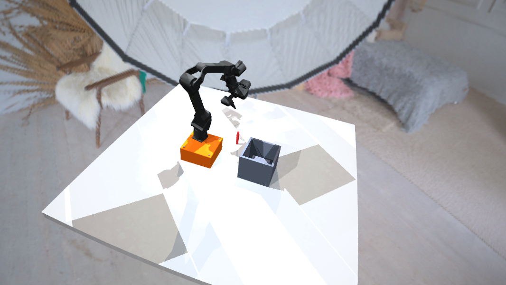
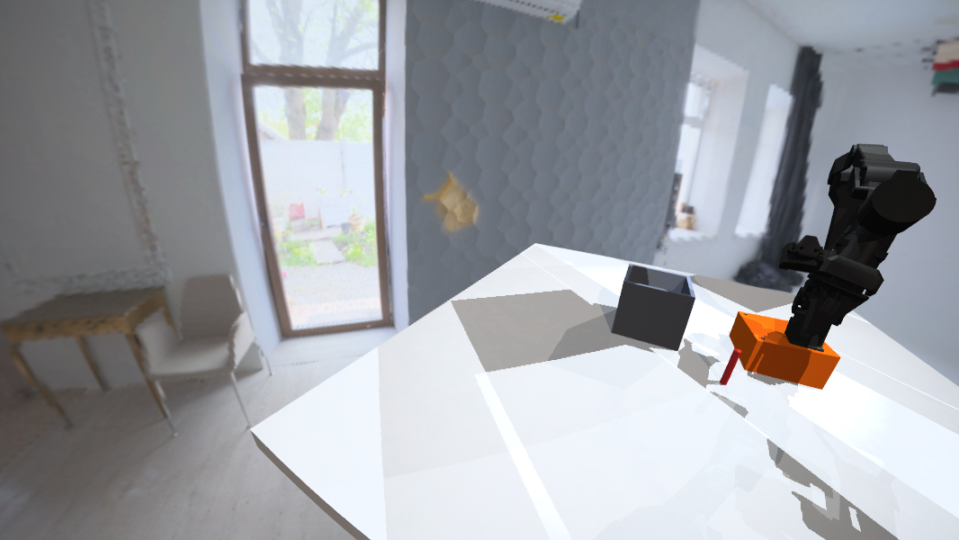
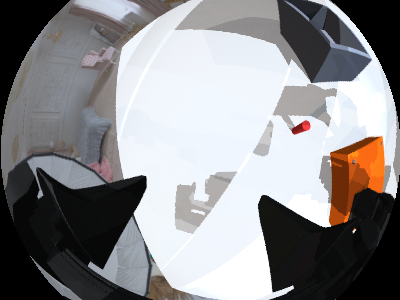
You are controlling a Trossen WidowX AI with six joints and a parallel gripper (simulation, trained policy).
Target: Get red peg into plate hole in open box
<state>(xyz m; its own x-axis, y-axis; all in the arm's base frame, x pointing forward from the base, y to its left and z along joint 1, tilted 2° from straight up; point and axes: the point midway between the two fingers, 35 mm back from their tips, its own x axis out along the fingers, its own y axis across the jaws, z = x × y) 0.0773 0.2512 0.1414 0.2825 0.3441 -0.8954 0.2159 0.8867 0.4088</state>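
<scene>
The red peg (image 1: 237, 137) (image 2: 730, 366) (image 3: 301, 127) stands upright on the white table, between the orange base and the box. The grey open box (image 1: 255, 171) (image 2: 650, 315) (image 3: 345, 62) stands beside it. A pale part of the plate (image 1: 261, 160) shows at the bottom of the box; I cannot make out its hole. My gripper (image 1: 241, 101) (image 3: 204, 193) is open, with nothing between its fingers. It hangs above the table, beyond the peg in the top view. In the wrist view the peg lies above and right of the fingers. In the exterior view the fingers are not clear.
The orange base block (image 1: 196, 158) (image 2: 792, 365) (image 3: 340, 182) carries the black arm close beside the peg. The box walls rise higher than the peg. The white table (image 1: 226, 219) (image 2: 435, 429) bears dark shadow patches and bright reflections.
</scene>
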